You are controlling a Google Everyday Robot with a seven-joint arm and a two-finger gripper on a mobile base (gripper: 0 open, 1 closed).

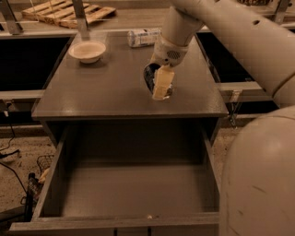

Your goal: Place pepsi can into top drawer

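Note:
The pepsi can [149,77] is a dark can with a shiny end, held tilted just above the front right part of the cabinet top [101,90]. My gripper [161,85] comes down from the upper right and is shut on the can, its cream fingers [162,82] covering most of the can's side. Below the cabinet top, the top drawer [133,191] is pulled wide open toward the camera, and its flat grey bottom is bare. The can hangs behind the drawer's opening, over the cabinet top rather than over the drawer.
A pale bowl [87,50] sits at the back left of the cabinet top. A clear plastic bottle [144,37] lies on its side at the back edge. My own arm and body [262,175] fill the right side. A wooden pallet [69,14] lies behind the cabinet.

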